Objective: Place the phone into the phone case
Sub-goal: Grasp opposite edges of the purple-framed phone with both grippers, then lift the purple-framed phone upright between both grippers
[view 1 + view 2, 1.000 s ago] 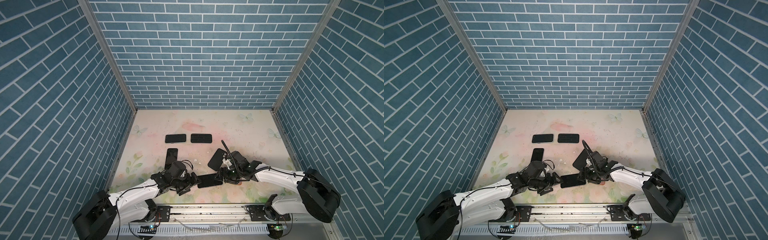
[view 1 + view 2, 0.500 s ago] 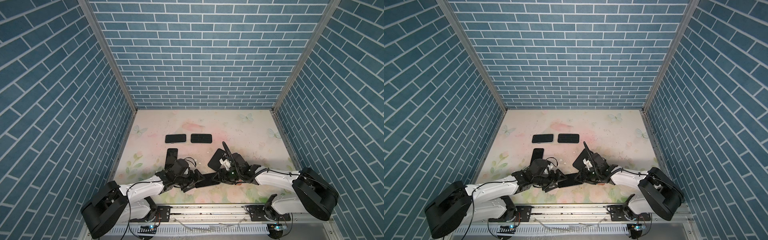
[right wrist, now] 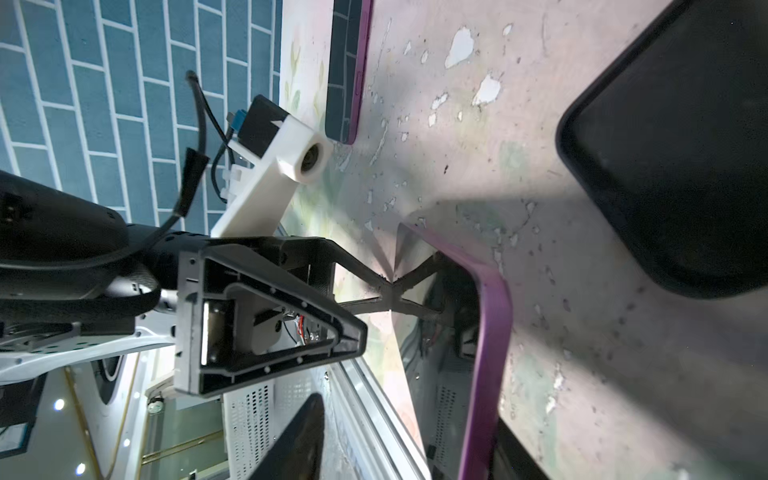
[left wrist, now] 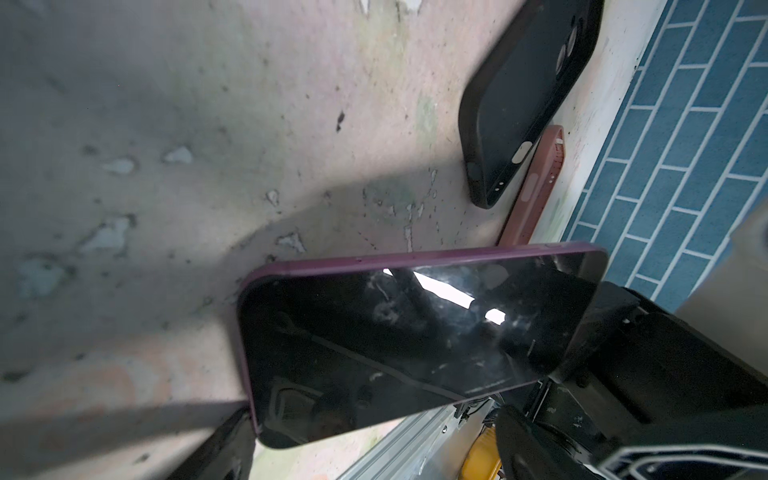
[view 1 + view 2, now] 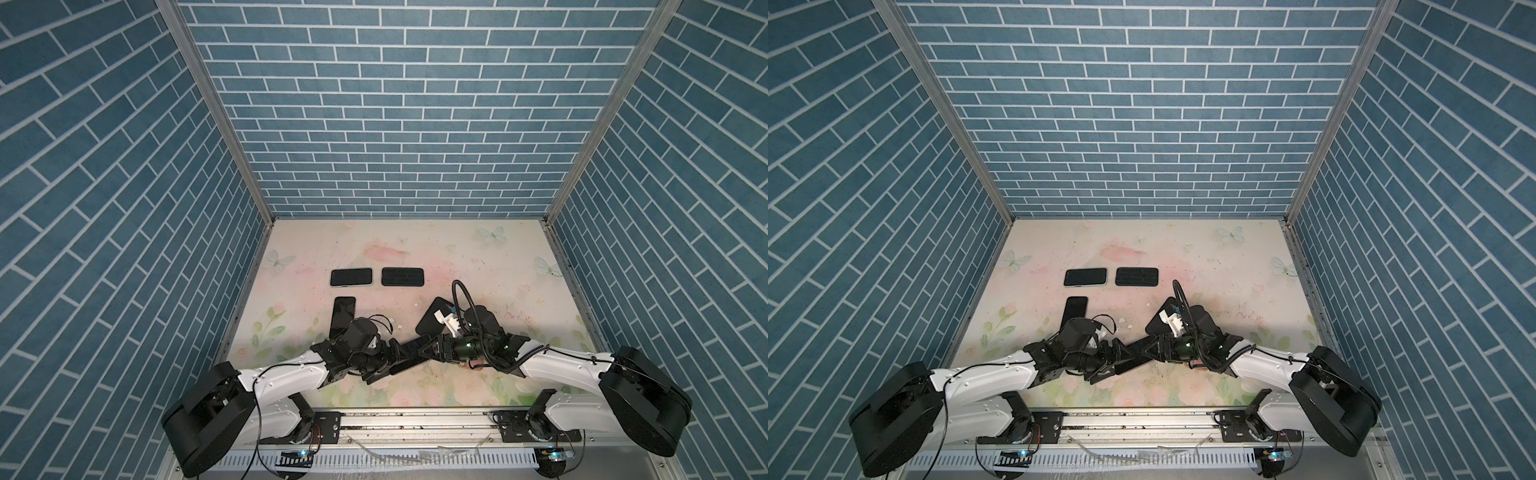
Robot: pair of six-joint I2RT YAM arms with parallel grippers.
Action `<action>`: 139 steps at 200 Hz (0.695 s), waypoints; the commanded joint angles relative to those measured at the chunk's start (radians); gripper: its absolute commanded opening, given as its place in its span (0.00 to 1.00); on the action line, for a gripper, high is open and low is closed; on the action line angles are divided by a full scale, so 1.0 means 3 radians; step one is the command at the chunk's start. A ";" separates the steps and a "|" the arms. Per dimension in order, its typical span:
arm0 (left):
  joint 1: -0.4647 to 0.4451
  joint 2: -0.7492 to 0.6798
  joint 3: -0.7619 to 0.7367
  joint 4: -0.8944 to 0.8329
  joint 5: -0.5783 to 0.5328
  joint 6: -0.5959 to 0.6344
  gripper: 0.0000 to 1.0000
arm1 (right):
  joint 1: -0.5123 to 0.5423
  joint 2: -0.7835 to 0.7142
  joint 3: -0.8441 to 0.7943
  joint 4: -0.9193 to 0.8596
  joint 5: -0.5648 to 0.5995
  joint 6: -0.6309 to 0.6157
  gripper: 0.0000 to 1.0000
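Observation:
The phone (image 5: 409, 357) (image 5: 1136, 353), black-screened with a purple rim, hangs tilted near the table's front, between both grippers. In the left wrist view its screen (image 4: 395, 340) fills the middle. My left gripper (image 5: 395, 362) (image 3: 378, 309) stands open at one short end, with one finger (image 4: 224, 449) beside the corner. My right gripper (image 5: 426, 349) (image 3: 409, 449) straddles the other end, closing. One finger (image 3: 299, 436) is clear of the screen; the other sits behind the purple rim (image 3: 486, 353). The black phone case (image 5: 430, 320) (image 4: 528, 91) (image 3: 673, 145) lies hollow side up, behind my right wrist.
A reddish-brown case (image 4: 538, 187) lies beside the black one. Two dark phones (image 5: 351, 277) (image 5: 402, 276) lie side by side at mid-table, a third (image 5: 343, 318) behind my left wrist. The metal front rail (image 5: 415, 419) runs close below the grippers. Brick walls enclose three sides.
My left gripper has slid right up to the phone's end. The right jaws have narrowed around the other end, and the phone now sits tilted between both grippers.

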 commanded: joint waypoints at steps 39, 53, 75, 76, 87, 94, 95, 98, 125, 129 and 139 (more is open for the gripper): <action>0.0003 0.0014 0.0009 -0.0173 -0.0123 0.0092 0.92 | 0.0027 0.0239 0.0051 0.0268 -0.0062 0.0129 0.19; 0.0012 0.0002 0.0004 -0.0155 -0.0120 0.0091 0.92 | 0.0027 0.0232 0.0070 0.0238 -0.0042 0.0131 0.13; 0.0034 -0.0117 0.0015 -0.0146 -0.0146 0.0132 0.92 | 0.0017 0.0126 0.0145 0.0055 0.0006 0.0109 0.06; 0.0035 -0.0125 0.0017 -0.0150 -0.0150 0.0137 0.92 | 0.0016 0.0119 0.0153 0.0040 0.0009 0.0105 0.06; 0.0065 -0.0265 0.0075 -0.0256 -0.0197 0.0229 0.92 | -0.0015 0.0013 0.0248 -0.0171 0.0027 0.0047 0.03; 0.0088 -0.0378 0.0141 -0.0387 -0.0244 0.0325 0.93 | -0.0044 -0.0071 0.0328 -0.0328 0.0027 0.0002 0.01; 0.0096 -0.0386 0.0149 -0.0408 -0.0252 0.0341 0.93 | -0.0050 -0.0087 0.0342 -0.0349 0.0025 -0.0005 0.01; 0.0113 -0.0442 0.0183 -0.0471 -0.0264 0.0391 0.93 | -0.0067 -0.0122 0.0374 -0.0413 0.0023 -0.0026 0.00; 0.0412 -0.0856 0.0513 -0.0916 -0.0248 0.0865 0.95 | -0.0349 -0.0482 0.0757 -0.1019 -0.0081 -0.0178 0.00; 0.0468 -0.0896 0.0549 -0.0929 -0.0192 0.0909 0.95 | -0.0407 -0.0528 0.0815 -0.1073 -0.0121 -0.0179 0.00; 0.0670 -0.0977 0.0626 -0.0902 -0.0025 0.0977 0.95 | -0.0559 -0.0622 0.0930 -0.1154 -0.0245 -0.0162 0.00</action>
